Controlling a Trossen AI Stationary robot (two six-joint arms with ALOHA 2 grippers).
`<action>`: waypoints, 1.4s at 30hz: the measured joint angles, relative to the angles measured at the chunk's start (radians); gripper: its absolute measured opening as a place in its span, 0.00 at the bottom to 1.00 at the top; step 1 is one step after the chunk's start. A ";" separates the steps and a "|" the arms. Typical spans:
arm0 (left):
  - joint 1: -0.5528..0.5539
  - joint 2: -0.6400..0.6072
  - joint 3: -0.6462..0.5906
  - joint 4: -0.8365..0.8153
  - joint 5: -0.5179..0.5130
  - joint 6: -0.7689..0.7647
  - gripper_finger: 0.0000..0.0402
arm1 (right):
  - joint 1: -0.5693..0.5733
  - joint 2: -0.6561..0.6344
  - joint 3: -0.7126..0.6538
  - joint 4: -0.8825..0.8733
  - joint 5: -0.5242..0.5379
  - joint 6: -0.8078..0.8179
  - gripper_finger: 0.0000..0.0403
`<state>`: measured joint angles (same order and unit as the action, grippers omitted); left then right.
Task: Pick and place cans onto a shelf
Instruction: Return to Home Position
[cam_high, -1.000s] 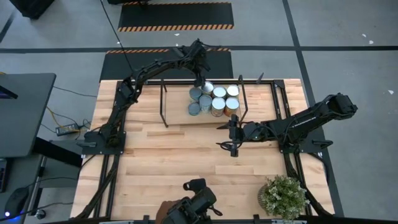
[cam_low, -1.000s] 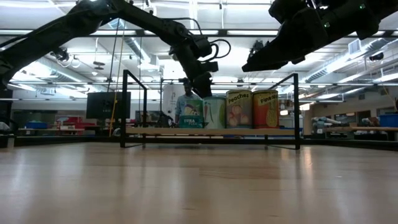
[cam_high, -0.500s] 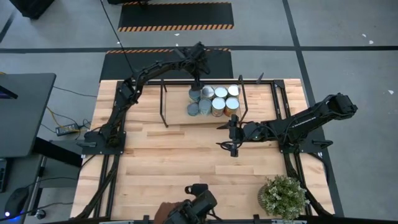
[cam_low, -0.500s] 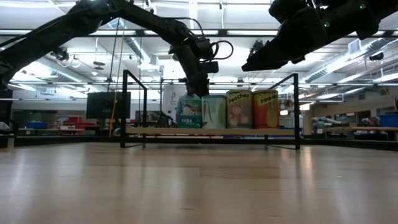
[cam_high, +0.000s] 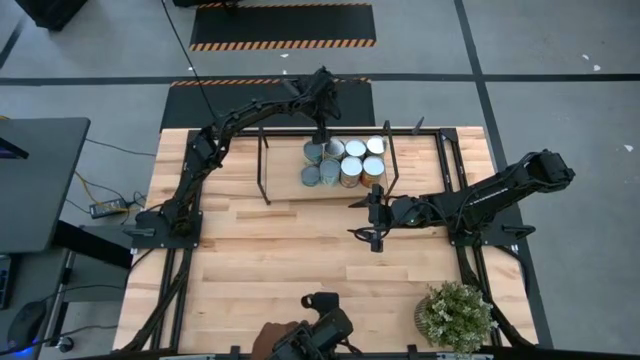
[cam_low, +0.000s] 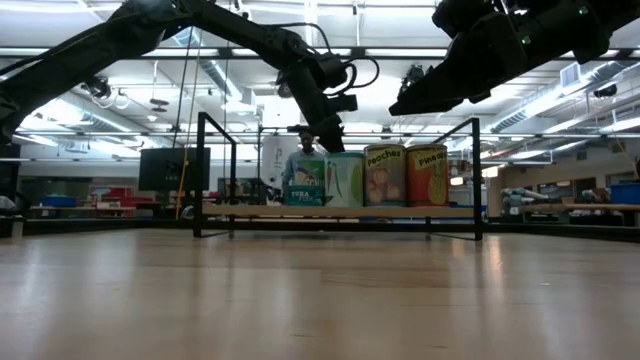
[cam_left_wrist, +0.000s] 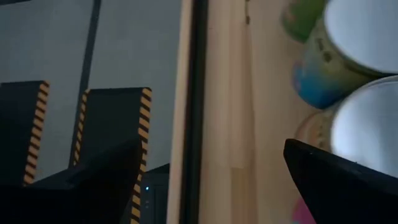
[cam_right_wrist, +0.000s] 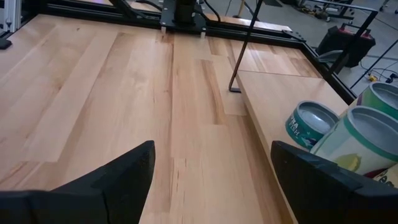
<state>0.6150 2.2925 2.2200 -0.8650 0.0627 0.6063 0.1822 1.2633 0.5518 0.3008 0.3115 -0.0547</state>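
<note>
Several cans (cam_high: 345, 160) stand upright in two rows on the light-wood shelf (cam_high: 285, 180), toward its right end; in the low view their labels (cam_low: 385, 175) face me. My left gripper (cam_high: 322, 133) hangs open above the shelf's far rail (cam_left_wrist: 198, 93), just beyond the far-left cans (cam_left_wrist: 367, 31), slanting down, with nothing between its fingers. My right gripper (cam_high: 375, 228) hovers open over the tabletop off the shelf's near edge, clear of the cans (cam_right_wrist: 311, 124) beside it.
A potted plant (cam_high: 455, 315) stands at the table's near right corner and a camera (cam_high: 315, 335) at the near edge. Black frame rails (cam_high: 465, 215) run along the table's sides. Bare shelf board lies left of the cans, and open tabletop (cam_high: 270, 260) in front.
My left gripper has rolled a little about the line it points along, staying open above the shelf's far edge. Some of the cans have moved a little.
</note>
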 joint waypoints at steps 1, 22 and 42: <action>-0.003 0.000 0.000 -0.005 0.001 0.004 0.99 | 0.000 0.000 0.000 0.000 0.000 0.000 0.81; -0.016 -0.144 0.000 -0.170 -0.010 0.044 0.99 | -0.049 -0.028 0.179 -0.149 0.094 -0.155 0.81; -0.108 -0.264 -0.002 -0.512 0.201 -0.125 0.99 | -0.652 -0.051 0.736 -1.071 0.081 0.255 0.80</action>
<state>0.5073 2.0282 2.2177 -1.3769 0.2635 0.4809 -0.4700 1.2118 1.2876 -0.7701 0.3921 0.2001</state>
